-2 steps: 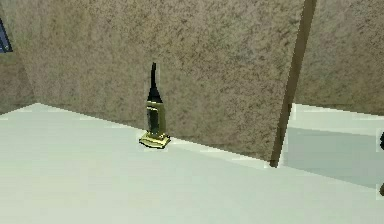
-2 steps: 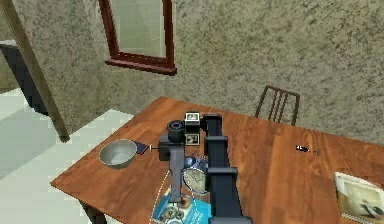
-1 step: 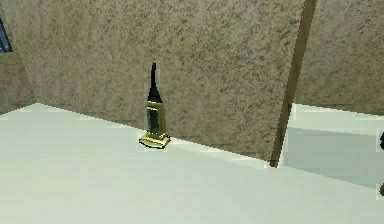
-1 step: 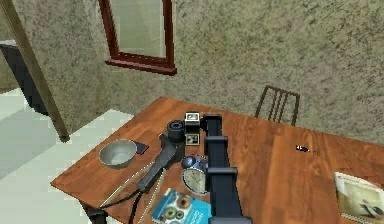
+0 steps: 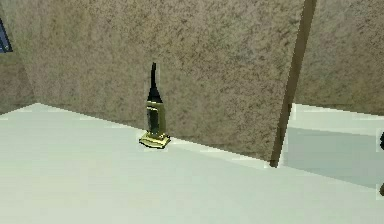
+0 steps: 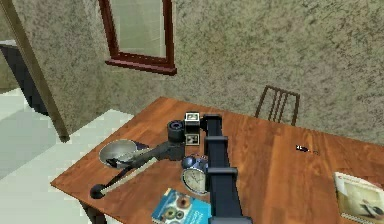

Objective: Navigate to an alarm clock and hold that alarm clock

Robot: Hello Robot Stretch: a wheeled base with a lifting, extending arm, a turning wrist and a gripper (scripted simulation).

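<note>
On the table [image 6: 275, 150], one alarm clock [image 6: 194, 178]

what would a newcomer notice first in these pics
The dark arm stretches up over a wooden table, with a round clock on it just left of the arm. In the forward view, an upright vacuum stands alone against a speckled wall.

Glossy wooden table [image 6: 290, 170], rough speckled wall [image 5: 200, 60]
</note>
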